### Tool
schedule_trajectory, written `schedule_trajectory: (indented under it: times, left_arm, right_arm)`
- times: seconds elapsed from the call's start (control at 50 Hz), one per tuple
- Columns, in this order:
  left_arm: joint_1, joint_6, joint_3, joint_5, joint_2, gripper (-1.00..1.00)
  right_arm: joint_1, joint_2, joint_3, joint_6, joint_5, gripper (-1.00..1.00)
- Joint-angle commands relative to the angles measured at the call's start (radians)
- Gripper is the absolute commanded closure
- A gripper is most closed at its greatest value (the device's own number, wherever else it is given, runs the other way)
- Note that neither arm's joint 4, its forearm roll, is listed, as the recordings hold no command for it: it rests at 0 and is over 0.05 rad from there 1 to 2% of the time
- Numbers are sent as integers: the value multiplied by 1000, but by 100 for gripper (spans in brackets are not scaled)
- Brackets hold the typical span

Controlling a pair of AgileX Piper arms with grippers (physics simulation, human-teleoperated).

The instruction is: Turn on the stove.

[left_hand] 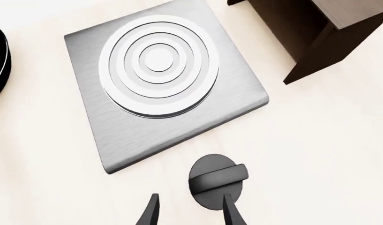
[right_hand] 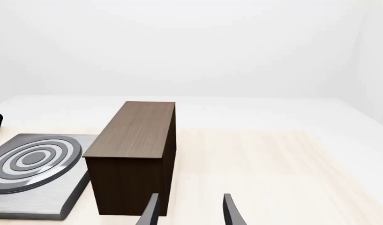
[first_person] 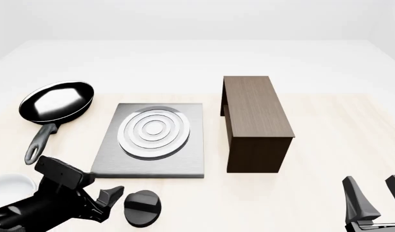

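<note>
Simulated kitchen tabletop: stove (first_person: 152, 140), frying pan (first_person: 57, 102).

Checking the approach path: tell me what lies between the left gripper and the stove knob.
Nothing: in the left wrist view only bare table separates the open left gripper from the knob, one fingertip already overlapping its edge.

Matte black blocky arms (first_person: 49, 198), tapered fingers (first_person: 355, 198)

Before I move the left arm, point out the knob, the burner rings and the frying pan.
knob (left_hand: 216, 182): left wrist view, on its raised ridge.
burner rings (first_person: 154, 131): front view, near the centre disc.
frying pan (first_person: 57, 100): front view, inside of the bowl.
</note>
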Motion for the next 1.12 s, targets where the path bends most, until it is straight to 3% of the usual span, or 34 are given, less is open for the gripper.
schedule_trajectory:
  times: [0.02,0.3,0.56,1.12]
  left_arm:
    - [64,36,-60,84,-90,-100]
    - [163,61,-152,141,-122,-100]
    - [248,40,-222,173,-143,-100]
    - [354,41,-265,169,-133,-100]
  right_arm:
    - [0,0,0,0,0,-100]
    - [0,0,0,0,0,-100]
    - [0,0,0,0,0,-100]
    - [0,0,0,0,0,-100]
